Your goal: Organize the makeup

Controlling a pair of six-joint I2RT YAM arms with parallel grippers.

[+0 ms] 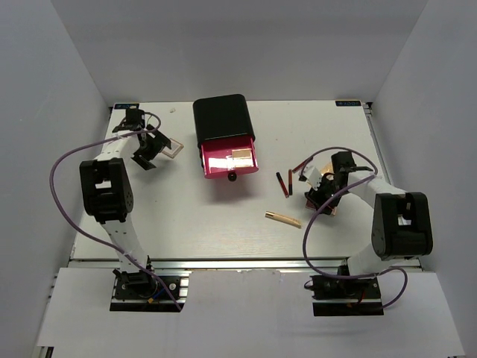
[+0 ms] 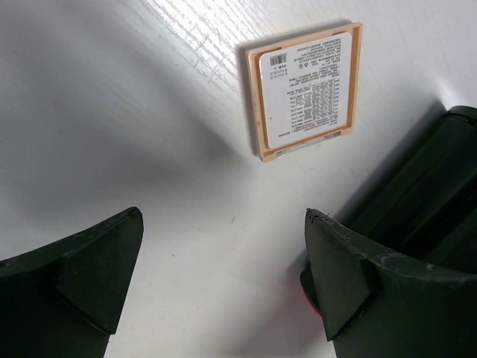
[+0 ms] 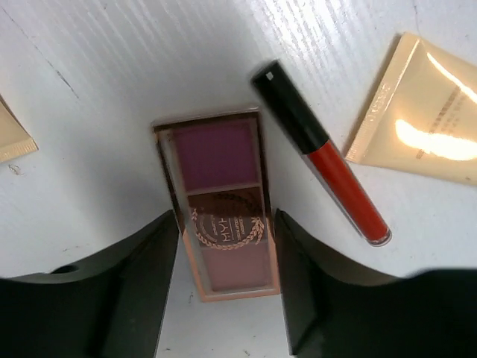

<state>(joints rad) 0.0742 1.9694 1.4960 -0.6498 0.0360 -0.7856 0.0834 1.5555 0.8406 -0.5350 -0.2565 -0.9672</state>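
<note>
The pink palette (image 3: 227, 216) lies flat on the table (image 3: 112, 89), between the fingers of the right hand (image 3: 226, 246). The fingers flank its long edges, but whether they press it cannot be told. Close squarely on both edges, then lift straight up, clear of the dark-red lip stick (image 3: 328, 160) just beside it. The left hand (image 2: 223, 253) stands open, short of a square compact (image 2: 305, 89). The right fingers hide part of the palette's edges. In the top view, that hand covers most of it.

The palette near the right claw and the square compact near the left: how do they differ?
The palette is long and shows three colour pans; the square compact shows a printed label. The palette sits between the right gripper's fingers; the square compact lies beyond the left gripper. Both lie flat on the table.
</note>
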